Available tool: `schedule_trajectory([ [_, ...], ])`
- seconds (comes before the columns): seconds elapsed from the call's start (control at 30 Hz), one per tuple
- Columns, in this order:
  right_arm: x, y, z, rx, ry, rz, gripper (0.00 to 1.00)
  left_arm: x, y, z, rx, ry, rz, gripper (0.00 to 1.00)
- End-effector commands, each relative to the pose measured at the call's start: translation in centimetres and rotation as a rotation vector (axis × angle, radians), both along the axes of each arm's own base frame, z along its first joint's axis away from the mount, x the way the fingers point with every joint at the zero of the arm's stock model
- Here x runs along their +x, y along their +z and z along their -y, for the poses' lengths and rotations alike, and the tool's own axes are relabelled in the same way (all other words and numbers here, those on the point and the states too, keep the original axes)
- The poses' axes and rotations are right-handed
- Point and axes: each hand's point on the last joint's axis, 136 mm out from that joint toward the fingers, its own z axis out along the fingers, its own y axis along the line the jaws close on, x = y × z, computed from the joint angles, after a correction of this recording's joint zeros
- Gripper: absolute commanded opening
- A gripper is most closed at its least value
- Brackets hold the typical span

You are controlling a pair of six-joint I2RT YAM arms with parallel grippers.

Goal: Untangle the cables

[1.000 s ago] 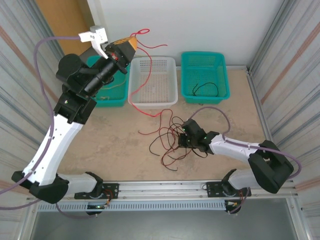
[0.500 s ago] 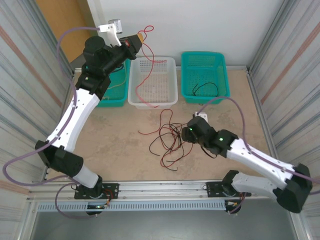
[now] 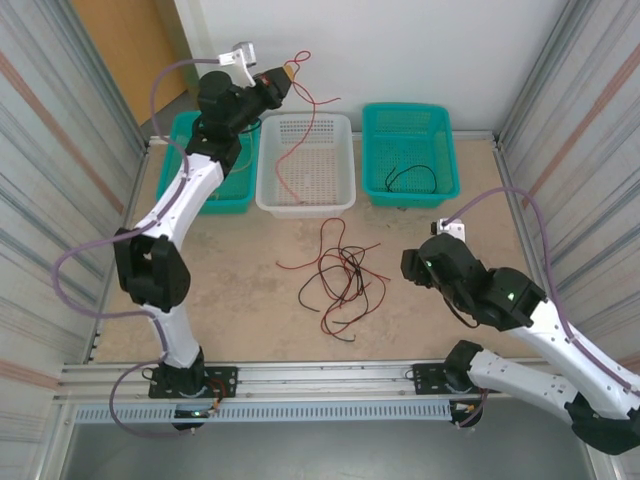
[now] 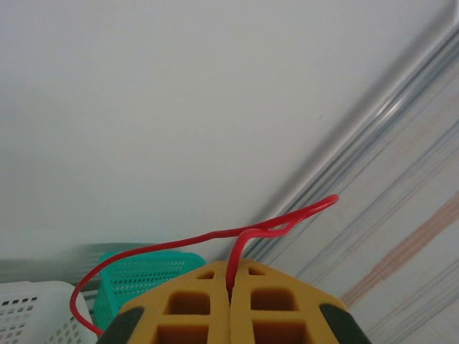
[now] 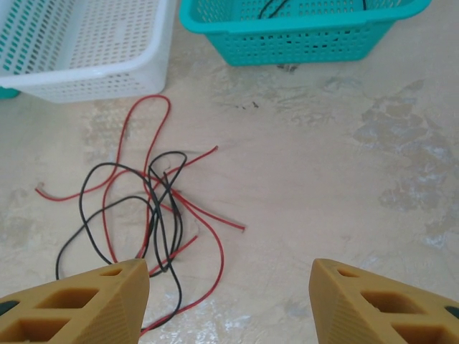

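Back edge of the table (image 3: 230, 290), just left of the middle, raised high over the baskets: left gripper (image 3: 277, 82), clamped tight on one red cable (image 3: 285, 160). Held up that high, probably, to draw the strand free of the others and let its tail hang down into the white basket (image 3: 305, 206) at the back edge. Middle of the table, lying loose: tangle of red and black cables (image 3: 340, 275), not yet sorted. Back right, inside the teal basket (image 3: 372, 150): one black cable (image 3: 410, 178), kept apart from the rest. Toward the right edge, near the tangle and touching none of it: right gripper (image 5: 229, 287), spread wide, likely poised for the next strand.
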Motion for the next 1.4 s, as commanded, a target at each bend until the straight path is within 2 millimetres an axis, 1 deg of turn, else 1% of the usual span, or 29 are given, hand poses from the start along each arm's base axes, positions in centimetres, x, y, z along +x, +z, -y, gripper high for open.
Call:
schedule_trajectory([
  [0.0, -0.3, 0.7, 0.5, -0.038, 0.022, 0.017, 0.60, 1.0, 0.9, -0.4, -0.100, -0.011, 0.035, 0.00],
  [0.07, -0.4, 0.9, 0.7, -0.040, 0.023, 0.019, 0.59, 2.2, -0.9, -0.2, -0.093, -0.003, 0.006, 0.00],
  [0.17, -0.7, 1.4, 1.9, -0.056, -0.011, 0.028, 0.58, 3.3, -2.9, 0.2, -0.092, -0.006, -0.030, 0.00],
  [0.27, -0.9, 1.8, 2.6, -0.047, -0.029, 0.039, 0.59, 4.0, -4.6, 0.3, -0.092, 0.003, -0.059, 0.00],
  [0.37, -0.9, 1.5, 2.6, -0.030, -0.036, 0.023, 0.59, 4.6, -5.9, 0.4, -0.073, 0.007, -0.075, 0.00],
  [0.4, -0.9, 1.3, 2.5, -0.023, -0.033, 0.013, 0.59, 4.9, -6.7, 0.5, -0.060, -0.003, -0.095, 0.20],
  [0.43, -0.8, 1.2, 2.2, -0.016, -0.029, 0.004, 0.59, 5.1, -7.5, 0.5, -0.054, -0.002, -0.121, 0.46],
  [0.47, -0.7, 1.0, 1.9, -0.012, -0.026, -0.006, 0.59, 5.1, -7.9, 0.3, -0.051, 0.007, -0.134, 0.63],
  [0.5, -0.6, 0.6, 1.7, -0.011, -0.024, -0.017, 0.59, 5.0, -8.4, 0.0, -0.049, 0.023, -0.146, 0.76],
  [0.53, -0.5, 0.1, 1.2, -0.006, -0.017, -0.032, 0.59, 4.8, -8.6, -0.4, -0.045, 0.039, -0.143, 0.85],
  [0.6, -0.2, -1.2, -0.3, 0.021, 0.014, -0.075, 0.60, 4.1, -8.2, -0.8, -0.035, 0.052, -0.132, 0.96],
  [0.63, 0.0, -1.9, -1.3, 0.046, 0.038, -0.103, 0.60, 3.6, -7.7, -1.0, -0.026, 0.052, -0.123, 0.99],
  [0.7, 0.2, -3.5, -3.5, 0.086, 0.086, -0.159, 0.60, 2.5, -6.7, -1.5, -0.006, 0.058, -0.113, 0.99],
  [0.8, 0.6, -6.0, -6.5, 0.142, 0.150, -0.228, 0.58, -0.3, -5.1, -2.9, 0.033, 0.096, -0.109, 0.98],
  [0.9, 1.6, -7.7, -8.8, 0.162, 0.189, -0.259, 0.57, -4.2, -4.2, -4.3, 0.057, 0.122, -0.113, 0.94],
  [0.97, 2.4, -8.2, -10.1, 0.153, 0.227, -0.269, 0.54, -7.0, -4.3, -5.2, 0.067, 0.131, -0.120, 0.89],
  [1.03, 3.4, -8.9, -11.5, 0.137, 0.274, -0.291, 0.53, -10.0, -5.0, -5.9, 0.110, 0.132, -0.147, 0.82],
  [1.07, 3.9, -9.3, -11.9, 0.120, 0.290, -0.305, 0.53, -11.2, -5.6, -6.1, 0.136, 0.128, -0.161, 0.78],
  [1.13, 5.2, -10.4, -12.6, 0.076, 0.309, -0.336, 0.52, -13.7, -7.8, -6.1, 0.180, 0.106, -0.215, 0.76],
  [1.2, 6.3, -11.6, -13.1, 0.035, 0.323, -0.366, 0.51, -15.4, -10.0, -5.6, 0.201, 0.060, -0.258, 0.74],
  [1.3, 7.7, -13.0, -14.1, -0.012, 0.359, -0.398, 0.50, -17.4, -13.2, -5.3, 0.227, 0.015, -0.352, 0.67],
  [1.37, 8.2, -13.9, -14.6, -0.052, 0.381, -0.419, 0.49, -18.6, -15.2, -5.2, 0.233, 0.004, -0.408, 0.66],
])
